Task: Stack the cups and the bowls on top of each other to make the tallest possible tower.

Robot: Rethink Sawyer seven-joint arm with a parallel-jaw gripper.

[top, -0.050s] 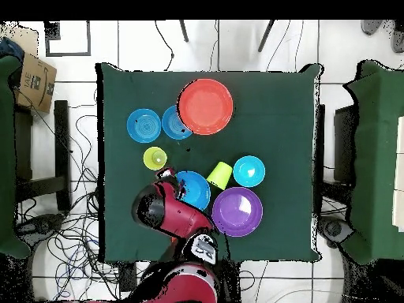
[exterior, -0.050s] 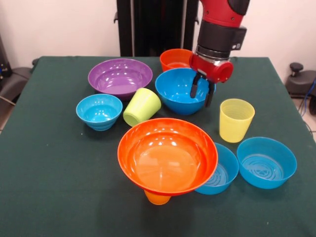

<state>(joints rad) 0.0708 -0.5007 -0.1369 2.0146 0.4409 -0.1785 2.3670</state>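
**A:** From the front, what sits closest?

**B:** The large orange bowl [exterior, -0.050s: 167, 155], upright on an upright orange cup [exterior, -0.050s: 157, 197] of which only the base peeks out below. I'd say that is the start of the tower: a narrow cup as pedestal, a wide bowl as a seat for the next piece. The overhang looks tippy.

**A:** And the arm?

**B:** The gripper [exterior, -0.050s: 203, 92] hangs at the near rim of the large blue bowl [exterior, -0.050s: 182, 90], its two dark fingers fully apart, nothing between them. They seem to straddle the rim, probably lining up a pinch on the wall, though I can't tell whether they touch it.

**A:** The rest?

**B:** The lime cup [exterior, -0.050s: 141, 106] lies on its side between the small blue bowl [exterior, -0.050s: 99, 111] and the large blue one. The yellow cup [exterior, -0.050s: 236, 119] stands upright; two medium blue bowls [exterior, -0.050s: 266, 162] sit beside the tower. The purple bowl [exterior, -0.050s: 120, 77] and small orange bowl [exterior, -0.050s: 176, 59] are further back.

**A:** And from overhead?

**B:** The orange bowl [top, -0.050s: 205, 106] sits near the table's [top, -0.050s: 276, 221] far edge, one medium blue bowl [top, -0.050s: 175, 123] tucked against it. The arm covers one side of the large blue bowl [top, -0.050s: 194, 190]; the gripper itself is hidden there. The purple bowl [top, -0.050s: 237, 211] lies just beside.
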